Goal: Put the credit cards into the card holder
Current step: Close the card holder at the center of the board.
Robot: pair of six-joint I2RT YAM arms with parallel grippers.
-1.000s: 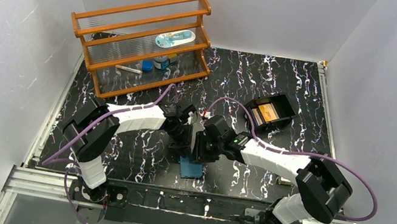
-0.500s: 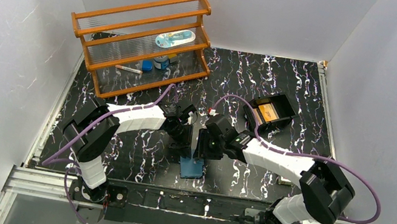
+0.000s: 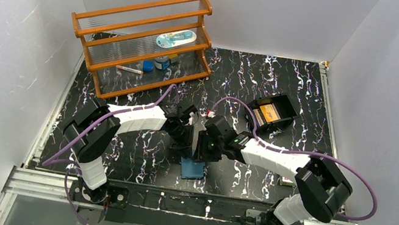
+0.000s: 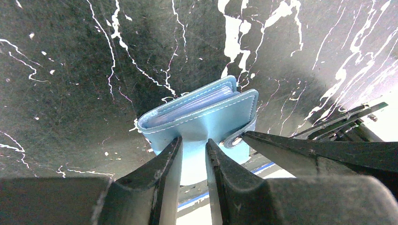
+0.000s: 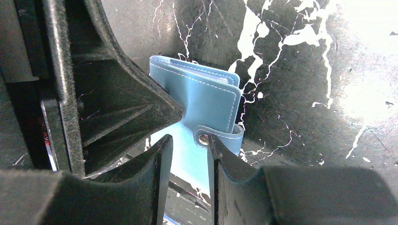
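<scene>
The blue card holder (image 3: 194, 169) lies closed near the table's front, between both arms. In the left wrist view the card holder (image 4: 202, 115) shows its sleeves at the far edge. My left gripper (image 4: 193, 146) has its jaws close together, resting on the cover. My right gripper (image 5: 187, 140) stands open over the same cover (image 5: 206, 96), one fingertip (image 5: 213, 143) touching the snap tab (image 5: 220, 136). The left fingers (image 5: 126, 112) sit just beside it. The credit cards (image 3: 268, 113), orange and beige, lie in a black tray (image 3: 288, 107) at the right.
A wooden shelf rack (image 3: 141, 40) holding small items stands at the back left. White walls close in the table on three sides. Purple cables (image 3: 230, 101) arc over the middle of the table.
The right gripper has shifted a little beside the card holder, its jaws widening somewhat. The left arm and the card holder have stayed put.
</scene>
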